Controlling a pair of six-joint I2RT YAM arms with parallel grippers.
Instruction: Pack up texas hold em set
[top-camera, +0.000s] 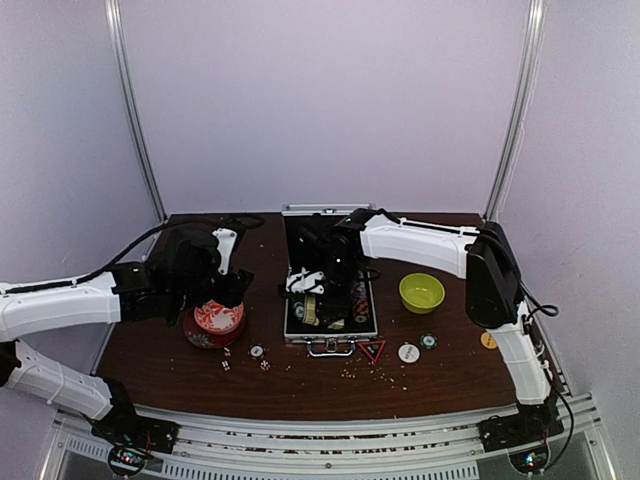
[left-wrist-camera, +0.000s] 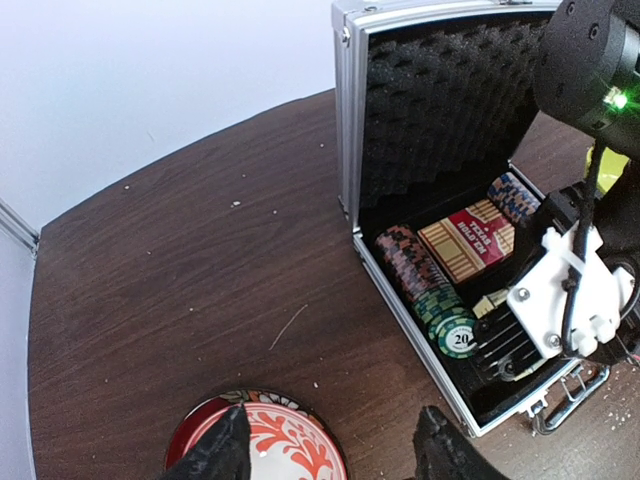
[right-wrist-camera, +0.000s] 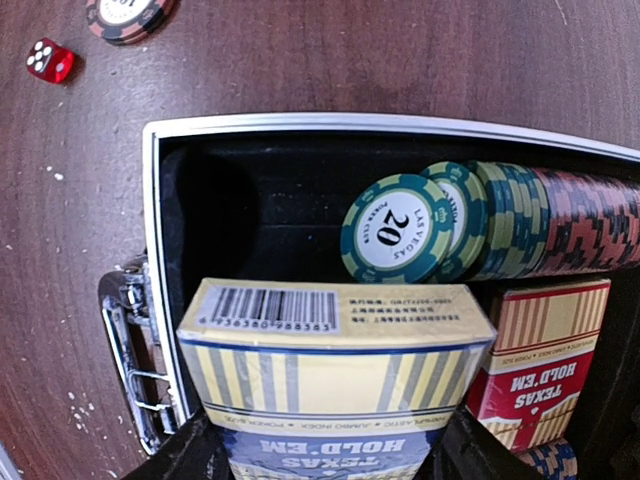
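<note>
The silver case of the texas hold em set lies open at the table's centre, its foam-lined lid upright. Inside lie a row of striped chips ending in a green 20 chip, and a red card deck. My right gripper is shut on a blue-striped tan card deck, held over the case's empty black slot beside the red deck. My left gripper hangs open above the round red tin, one finger over its lid, the other beyond its edge.
A lime-green bowl stands right of the case. Loose in front of the case lie small dice, a red triangular button, a white round button and a chip. Crumbs dot the front of the table.
</note>
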